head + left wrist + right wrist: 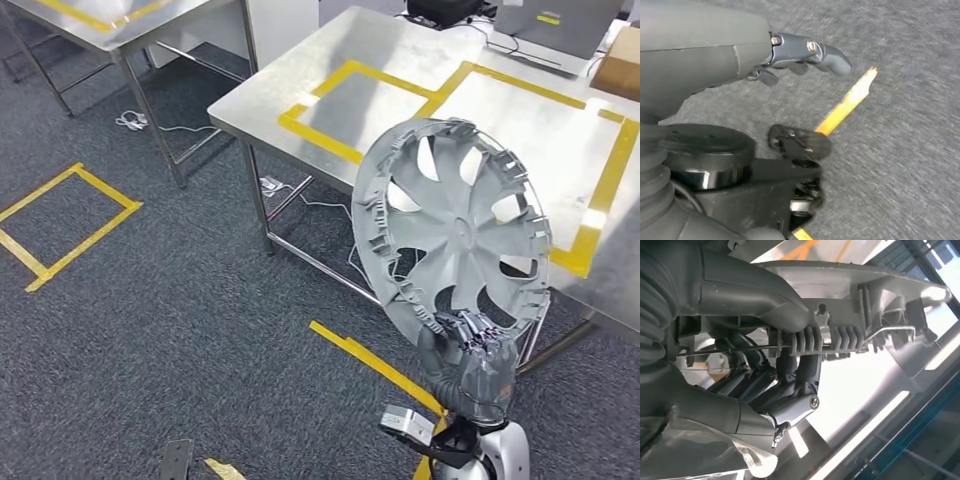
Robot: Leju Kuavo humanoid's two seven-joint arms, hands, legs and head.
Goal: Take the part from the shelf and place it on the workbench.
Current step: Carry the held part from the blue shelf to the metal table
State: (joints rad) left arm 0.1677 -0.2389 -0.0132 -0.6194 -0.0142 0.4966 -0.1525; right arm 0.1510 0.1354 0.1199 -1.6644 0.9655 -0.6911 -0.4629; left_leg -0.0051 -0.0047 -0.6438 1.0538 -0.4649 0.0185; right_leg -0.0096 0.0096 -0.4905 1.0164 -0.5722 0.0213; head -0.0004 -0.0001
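Observation:
The part is a grey plastic wheel cover (453,225) with curved spokes and a wire ring around its rim. It stands on edge in the air in front of the steel workbench (498,110). My right hand (472,355) grips it by the lower rim. In the right wrist view the thumb lies over one face of the wheel cover's rim (851,300) and the dark fingers (798,385) press the other. My left hand (753,47) hangs over the carpet with its fingers extended and nothing in them.
The workbench top carries yellow tape rectangles (355,105); a laptop (555,30) and a cardboard box (620,62) sit at its far edge. A second steel table (113,25) stands at the back left. Yellow tape marks (68,225) run on the grey carpet.

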